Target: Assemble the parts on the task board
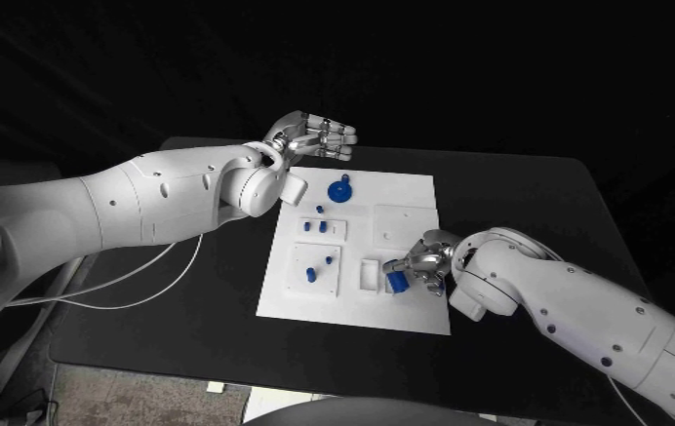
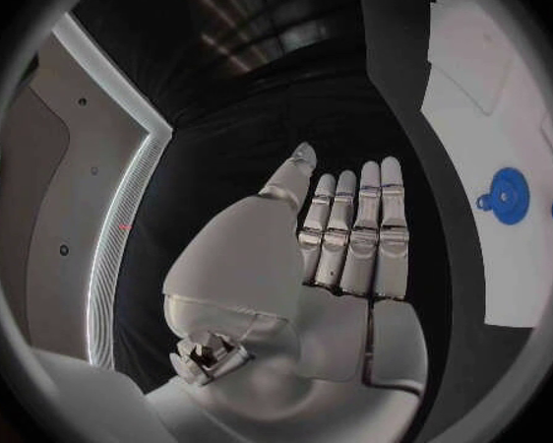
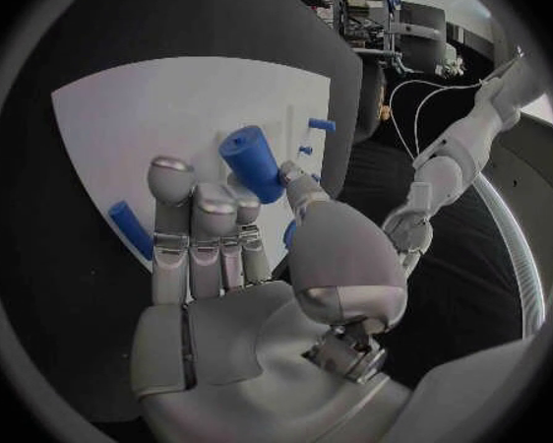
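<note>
The white task board (image 1: 411, 202) lies in the middle of the black table. My right hand (image 1: 426, 260) hovers over its near right part and pinches a blue cylinder (image 1: 398, 281) (image 3: 253, 162) between thumb and fingers (image 3: 203, 226). My left hand (image 1: 314, 137) (image 2: 340, 256) is raised over the board's far left corner, fingers straight and side by side, holding nothing. A round blue part (image 1: 340, 190) (image 2: 508, 195) sits on the far part of the board. Small blue pegs (image 1: 321, 226) stand in the left blocks, and another peg (image 3: 129, 229) lies by my right fingers.
A small white block (image 1: 370, 274) sits just left of the held cylinder. A white cable (image 1: 148, 267) loops off the table's left side. Black table (image 1: 535, 202) borders the board on the right and far side.
</note>
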Robot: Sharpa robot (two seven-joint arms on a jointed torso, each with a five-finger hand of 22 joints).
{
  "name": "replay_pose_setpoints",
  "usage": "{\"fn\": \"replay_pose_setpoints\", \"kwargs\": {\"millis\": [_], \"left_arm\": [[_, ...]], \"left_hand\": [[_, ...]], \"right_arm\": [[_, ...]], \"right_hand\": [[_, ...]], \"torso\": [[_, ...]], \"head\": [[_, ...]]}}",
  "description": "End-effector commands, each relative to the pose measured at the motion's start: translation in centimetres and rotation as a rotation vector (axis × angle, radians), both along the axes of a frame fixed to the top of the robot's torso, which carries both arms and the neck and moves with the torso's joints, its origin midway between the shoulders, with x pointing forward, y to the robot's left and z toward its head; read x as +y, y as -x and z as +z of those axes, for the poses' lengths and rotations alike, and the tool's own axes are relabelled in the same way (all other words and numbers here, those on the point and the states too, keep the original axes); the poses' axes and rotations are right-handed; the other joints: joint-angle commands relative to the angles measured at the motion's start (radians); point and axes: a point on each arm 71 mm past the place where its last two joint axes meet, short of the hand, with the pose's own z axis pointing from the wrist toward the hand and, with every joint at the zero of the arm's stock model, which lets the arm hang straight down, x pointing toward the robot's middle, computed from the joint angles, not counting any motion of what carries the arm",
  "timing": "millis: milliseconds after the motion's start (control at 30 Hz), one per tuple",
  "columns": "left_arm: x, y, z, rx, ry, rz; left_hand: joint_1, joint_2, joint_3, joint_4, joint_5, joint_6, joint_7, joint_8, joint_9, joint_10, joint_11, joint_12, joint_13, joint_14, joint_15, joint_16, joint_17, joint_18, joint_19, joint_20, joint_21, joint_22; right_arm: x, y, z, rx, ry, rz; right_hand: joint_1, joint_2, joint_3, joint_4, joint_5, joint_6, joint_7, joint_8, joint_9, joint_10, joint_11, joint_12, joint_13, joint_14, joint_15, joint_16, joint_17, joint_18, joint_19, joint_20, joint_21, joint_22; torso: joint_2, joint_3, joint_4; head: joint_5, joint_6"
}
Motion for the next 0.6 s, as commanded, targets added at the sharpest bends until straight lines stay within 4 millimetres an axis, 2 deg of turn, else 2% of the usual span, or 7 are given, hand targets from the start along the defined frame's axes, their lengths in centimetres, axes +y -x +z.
{"fn": "replay_pose_setpoints", "kwargs": {"millis": [33,167,233,400,533,600], "left_arm": [[-0.4,0.0,0.1,0.0,0.006,-0.023],[-0.6,0.0,0.1,0.002,0.006,-0.027],[-0.7,0.0,0.1,0.003,0.006,-0.03],[-1.0,0.0,0.1,0.005,0.007,-0.036],[-1.1,0.0,0.1,0.006,0.007,-0.038],[-1.1,0.0,0.2,0.007,0.007,-0.039]], "left_hand": [[0.002,0.0,0.0,0.004,-0.004,0.0,0.0,-0.002,-0.001,-0.005,0.0,-0.004,-0.001,-0.003,-0.001,-0.007,-0.001,0.0,0.005,0.0,0.006,-0.001],[0.002,0.0,0.0,0.004,-0.004,0.0,0.0,-0.002,-0.001,-0.005,0.0,-0.004,-0.001,-0.003,-0.001,-0.007,-0.001,0.0,0.005,0.0,0.006,-0.001],[0.002,0.0,0.0,0.006,-0.004,0.0,0.0,-0.002,-0.001,-0.006,0.0,-0.004,-0.001,-0.004,0.0,-0.007,-0.001,0.0,0.005,0.0,0.006,-0.004],[0.002,0.0,0.0,0.006,-0.004,0.0,0.0,-0.002,-0.001,-0.006,0.0,-0.004,-0.001,-0.004,0.0,-0.007,-0.001,0.0,0.005,0.0,0.006,-0.004],[0.001,0.001,-0.001,0.009,-0.004,0.0,0.0,-0.002,-0.001,-0.006,0.0,-0.004,-0.001,-0.004,0.0,-0.006,-0.001,0.0,0.005,0.001,0.006,-0.006],[0.001,0.001,-0.001,0.009,-0.004,0.0,0.0,-0.002,-0.001,-0.006,0.0,-0.004,-0.001,-0.004,0.0,-0.006,-0.001,0.0,0.005,0.001,0.006,-0.006]], "right_arm": [[0.7,0.0,0.0,0.04,-0.022,-0.014],[1.4,-0.1,-0.2,0.058,-0.017,0.004],[1.8,-0.2,-0.4,0.067,-0.01,0.01],[2.5,-0.4,-0.9,0.075,0.005,0.023],[2.9,-0.5,-1.2,0.077,0.014,0.031],[3.0,-0.5,-1.3,0.079,0.017,0.036]], "right_hand": [[-0.005,0.0,0.003,0.01,-0.004,0.069,-0.033,0.004,-0.001,0.006,-0.001,-0.006,0.001,0.002,-0.007,0.001,0.003,-0.013,0.046,-0.004,0.008,0.004],[-0.008,-0.001,0.001,0.014,-0.007,0.068,-0.033,0.004,-0.002,0.004,0.0,-0.009,0.0,0.001,-0.006,-0.001,0.002,-0.013,0.045,-0.004,0.007,0.005],[-0.01,0.0,0.0,0.017,-0.01,0.066,-0.032,0.004,-0.002,0.003,0.0,-0.011,-0.001,0.001,-0.006,-0.003,0.001,-0.013,0.045,-0.004,0.005,0.004],[-0.011,0.001,0.0,0.022,-0.007,0.065,-0.032,0.004,-0.003,0.001,0.001,-0.013,-0.001,0.001,-0.006,-0.006,0.001,-0.013,0.044,-0.004,0.001,0.005],[-0.013,0.001,-0.001,0.024,-0.007,0.065,-0.031,0.004,-0.004,0.001,0.001,-0.015,-0.002,0.001,-0.006,-0.008,0.001,-0.013,0.044,-0.004,0.0,0.006],[-0.013,0.001,-0.001,0.024,-0.007,0.065,-0.031,0.004,-0.004,0.001,0.001,-0.015,-0.002,0.001,-0.006,-0.008,0.001,-0.013,0.044,-0.004,0.0,0.006]], "torso": [[0.001,0.0004,-0.0005],[0.0,-0.0004,0.0],[0.0,0.0003,-0.001],[0.002,0.0008,0.0034],[0.004,-0.0015,0.0056],[0.004,-0.0011,0.0043]], "head": [[0.001,-0.001],[0.003,-0.001],[0.005,-0.001],[0.003,0.0],[0.005,-0.001],[0.007,0.0]]}}
